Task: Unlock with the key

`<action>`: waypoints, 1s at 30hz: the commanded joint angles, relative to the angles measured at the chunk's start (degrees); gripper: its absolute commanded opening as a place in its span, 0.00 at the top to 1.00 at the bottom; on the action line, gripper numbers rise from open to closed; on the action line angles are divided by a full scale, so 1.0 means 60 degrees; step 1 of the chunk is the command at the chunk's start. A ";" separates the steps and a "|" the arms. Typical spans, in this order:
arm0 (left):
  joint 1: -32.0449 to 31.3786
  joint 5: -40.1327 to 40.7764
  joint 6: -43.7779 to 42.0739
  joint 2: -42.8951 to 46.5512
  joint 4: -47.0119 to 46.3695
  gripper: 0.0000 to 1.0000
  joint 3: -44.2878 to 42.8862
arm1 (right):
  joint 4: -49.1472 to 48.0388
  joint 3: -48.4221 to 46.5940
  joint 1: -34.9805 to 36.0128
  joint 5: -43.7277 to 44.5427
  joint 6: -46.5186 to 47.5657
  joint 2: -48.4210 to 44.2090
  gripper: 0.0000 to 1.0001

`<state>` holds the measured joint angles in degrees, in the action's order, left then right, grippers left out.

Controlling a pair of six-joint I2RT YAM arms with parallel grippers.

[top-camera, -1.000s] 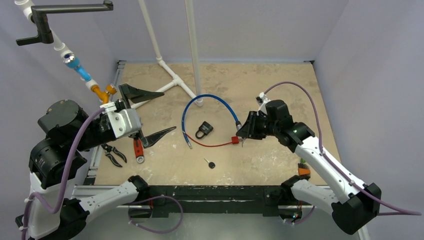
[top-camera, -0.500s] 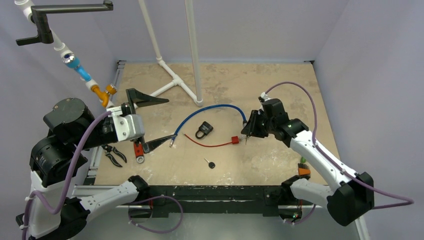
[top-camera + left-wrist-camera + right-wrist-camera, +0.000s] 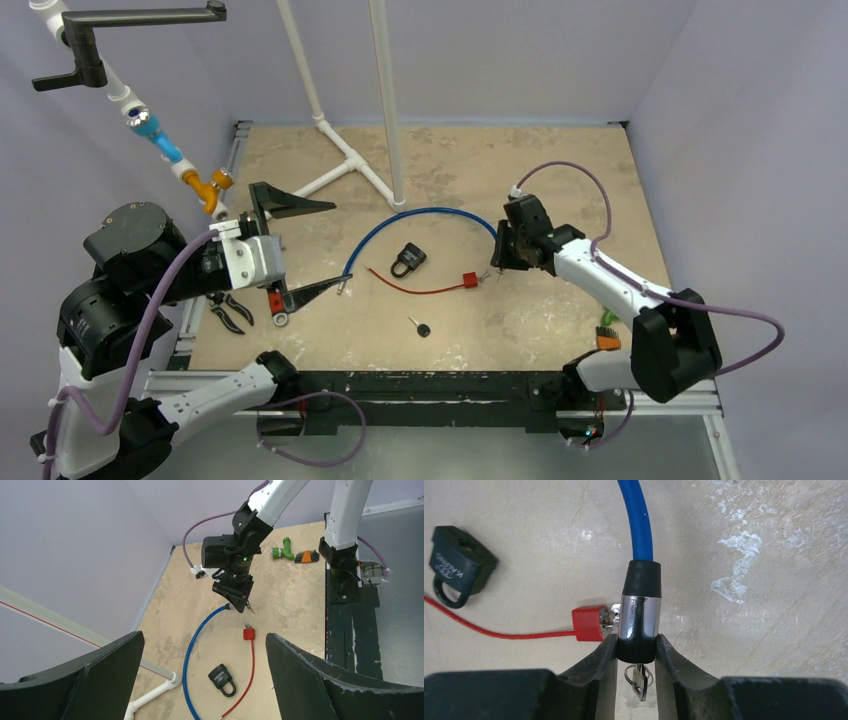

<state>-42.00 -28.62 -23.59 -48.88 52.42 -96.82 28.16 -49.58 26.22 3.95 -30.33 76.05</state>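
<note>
My right gripper (image 3: 497, 262) is shut on the chrome and black lock barrel (image 3: 638, 615) of the blue cable (image 3: 420, 212). A key on a ring (image 3: 640, 680) sticks out of the barrel's near end, between my fingers (image 3: 606, 655). The cable arches left to its free end (image 3: 343, 283). A red lock block (image 3: 588, 623) with its red cable lies just left of the barrel. A black padlock (image 3: 407, 260) lies mid-table. A loose black-headed key (image 3: 421, 327) lies nearer the front. My left gripper (image 3: 290, 245) is open wide and empty, raised over the table's left side.
A white pipe stand (image 3: 340, 160) rises at the back centre. Pliers (image 3: 228, 310) and a red-handled tool (image 3: 275, 300) lie at the left edge. A green tool (image 3: 284, 554) and a hex key set (image 3: 306, 556) sit near the right arm's base.
The blue cable spread into a lower, wider arch and its free end swung left. My right gripper moved slightly farther back with the barrel. My left gripper shifted a little.
</note>
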 commanded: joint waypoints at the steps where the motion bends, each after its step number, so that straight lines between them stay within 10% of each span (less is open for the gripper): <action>1: 0.0049 -0.0267 -0.0038 0.0039 -0.0159 0.07 0.0041 | -0.0605 -0.0307 -0.0034 0.0991 0.0110 0.0584 0.96; 6: 0.0056 -0.0208 -0.0081 0.0073 -0.0034 0.10 0.0044 | -0.0760 -0.0428 -0.0034 0.1672 0.0196 0.1401 0.90; 17: 0.0068 0.1904 -0.0173 -0.0346 0.1851 0.00 0.0591 | -0.0558 -0.0906 -0.0034 0.1990 0.0103 0.1194 0.20; 30: 0.1354 0.2881 0.1106 -0.1373 0.3259 0.00 0.1105 | -0.1485 0.0355 0.3135 0.1147 0.0219 -0.2010 0.15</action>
<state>-37.78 -15.27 -20.84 -52.01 65.49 -87.88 21.93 -50.61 37.19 12.14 -28.84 65.67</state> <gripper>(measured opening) 0.998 0.844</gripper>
